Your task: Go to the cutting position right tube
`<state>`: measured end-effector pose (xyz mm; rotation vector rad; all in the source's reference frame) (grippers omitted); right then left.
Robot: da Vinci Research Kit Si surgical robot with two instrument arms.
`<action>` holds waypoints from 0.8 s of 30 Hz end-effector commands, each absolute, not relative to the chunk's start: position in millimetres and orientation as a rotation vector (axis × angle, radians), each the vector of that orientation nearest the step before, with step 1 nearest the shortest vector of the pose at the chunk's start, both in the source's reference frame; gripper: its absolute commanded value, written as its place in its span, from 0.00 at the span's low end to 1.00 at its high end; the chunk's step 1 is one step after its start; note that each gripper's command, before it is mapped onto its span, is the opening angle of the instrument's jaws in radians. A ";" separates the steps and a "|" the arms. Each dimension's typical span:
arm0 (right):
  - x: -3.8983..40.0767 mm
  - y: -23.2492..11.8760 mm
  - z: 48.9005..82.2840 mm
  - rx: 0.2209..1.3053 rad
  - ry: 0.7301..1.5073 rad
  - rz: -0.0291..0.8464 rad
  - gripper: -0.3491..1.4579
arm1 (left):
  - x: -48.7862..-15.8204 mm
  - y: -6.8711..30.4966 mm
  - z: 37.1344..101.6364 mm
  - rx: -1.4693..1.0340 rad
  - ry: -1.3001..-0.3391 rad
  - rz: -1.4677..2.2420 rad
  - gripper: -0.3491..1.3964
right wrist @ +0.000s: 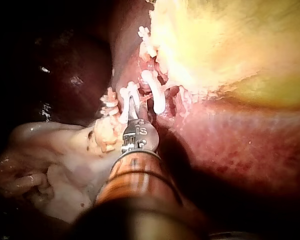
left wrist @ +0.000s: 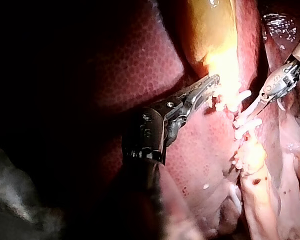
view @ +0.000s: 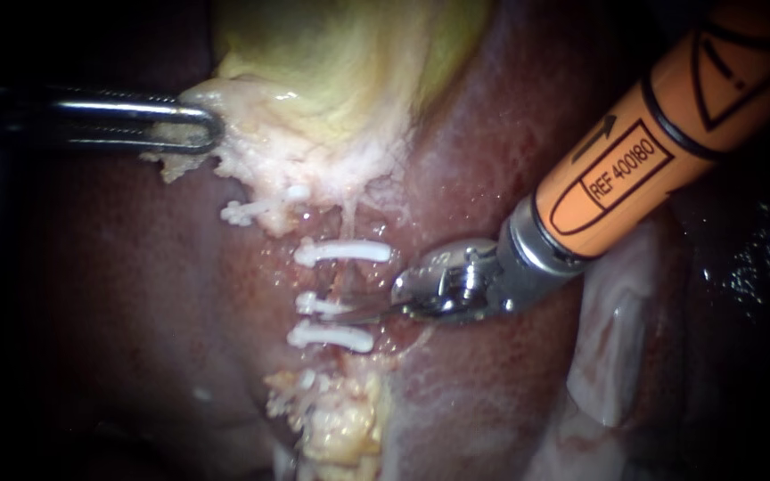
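Right instrument: my orange-sleeved shaft with a silver metal wrist comes in from the upper right. Its thin pointed metal tip lies across the right tube, between the middle and lower clips.
Right instrument state: only one slim wedge of metal shows in every view, so I cannot tell whether it is parted or closed.
Left instrument: slim dark shaft with looped steel jaws, clamped on the pale ragged fringe of the yellow-green gallbladder.
Right tube: thin reddish strand on the dark red liver, below the gallbladder's pale neck.
Long axis: up and down in the endoscope view, from that neck to the lumpy yellow-white fat. My right tip lies nearly square to it.
Clips: three white plastic clips cross the tube, upper, middle and lower.
Fourth white clip: beside the fringe, apart from my right tip.
Writing: black print, an arrow and a triangle outline on the orange sleeve.
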<state>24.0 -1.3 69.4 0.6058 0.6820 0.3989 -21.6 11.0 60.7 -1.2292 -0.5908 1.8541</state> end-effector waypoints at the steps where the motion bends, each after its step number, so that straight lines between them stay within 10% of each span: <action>1: 23.9 -1.3 69.4 0.606 0.684 0.400 0.29 | -21.6 11.0 60.7 -1.229 -0.590 1.854 0.00; 14: 23.1 -1.1 69.1 0.616 0.729 0.405 0.82 | -21.6 10.9 60.6 -1.229 -0.590 1.854 0.00; 24: 21.6 -0.7 69.5 0.678 0.826 0.420 0.96 | -21.5 10.9 60.6 -1.229 -0.590 1.854 0.00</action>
